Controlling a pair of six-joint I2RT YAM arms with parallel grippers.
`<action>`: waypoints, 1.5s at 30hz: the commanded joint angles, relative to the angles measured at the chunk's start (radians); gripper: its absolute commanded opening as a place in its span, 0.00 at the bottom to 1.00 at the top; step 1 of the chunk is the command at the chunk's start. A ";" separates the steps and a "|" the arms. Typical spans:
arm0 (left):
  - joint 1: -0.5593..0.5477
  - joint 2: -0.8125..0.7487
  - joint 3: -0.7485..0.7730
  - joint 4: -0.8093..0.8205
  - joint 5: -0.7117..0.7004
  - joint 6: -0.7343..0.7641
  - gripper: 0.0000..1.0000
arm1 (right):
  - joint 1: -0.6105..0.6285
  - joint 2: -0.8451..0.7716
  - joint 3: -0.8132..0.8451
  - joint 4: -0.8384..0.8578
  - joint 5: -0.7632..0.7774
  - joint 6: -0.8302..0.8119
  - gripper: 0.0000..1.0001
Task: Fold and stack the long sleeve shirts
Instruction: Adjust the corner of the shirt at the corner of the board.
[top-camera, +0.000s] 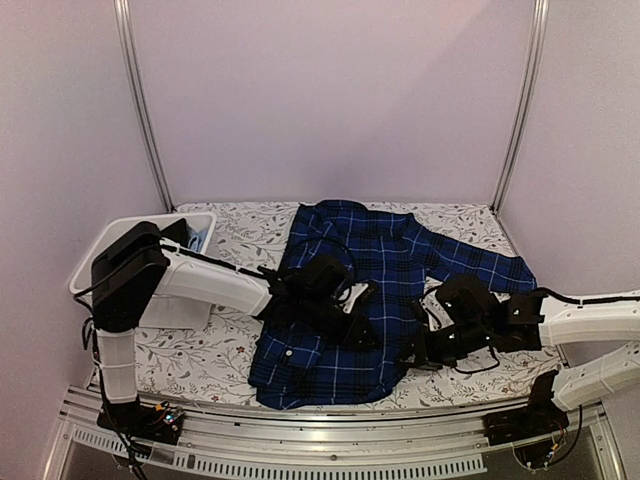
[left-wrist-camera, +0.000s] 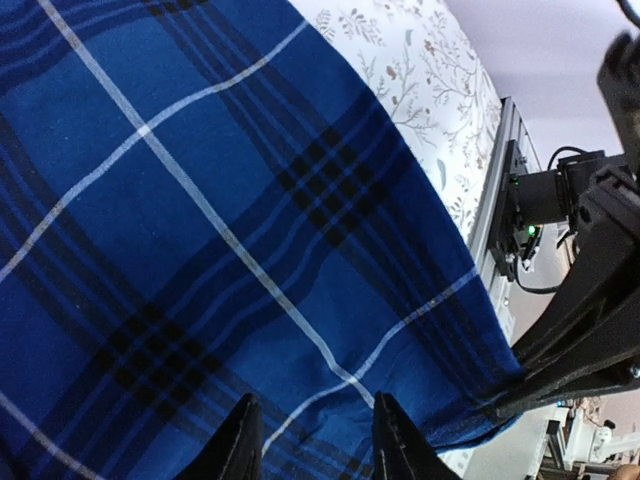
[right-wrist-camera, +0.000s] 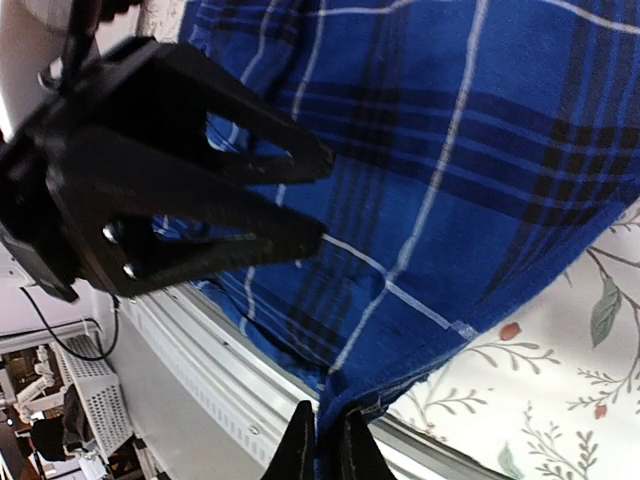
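Right gripper (right-wrist-camera: 327, 425) is clamped on the hem of the plaid shirt (top-camera: 360, 300); left gripper (left-wrist-camera: 316, 420) is held apart over it. Shirt is seen spread on the table (top-camera: 220, 350), barely folded; stacking is judged untouched.

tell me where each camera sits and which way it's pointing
top external: high behind the arm bases, looking down on the table and plaid shirt; left arm and right arm show.
left wrist: on the left arm, looking past the open left claw at the shirt; right arm at right.
right wrist: on the right arm, looking along the right claw, pinched on the hem; left claw upper left.
shared: both wrist views show the hem and the near rail.
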 joint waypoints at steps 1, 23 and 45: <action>-0.045 -0.128 -0.072 0.131 -0.041 0.056 0.38 | -0.004 0.060 0.119 -0.040 0.010 -0.035 0.04; -0.086 -0.201 -0.187 0.200 -0.176 0.085 0.48 | -0.123 0.398 0.327 0.014 -0.043 -0.094 0.07; -0.123 -0.105 -0.091 0.056 -0.251 0.114 0.35 | -0.123 0.428 0.340 0.025 -0.031 -0.086 0.10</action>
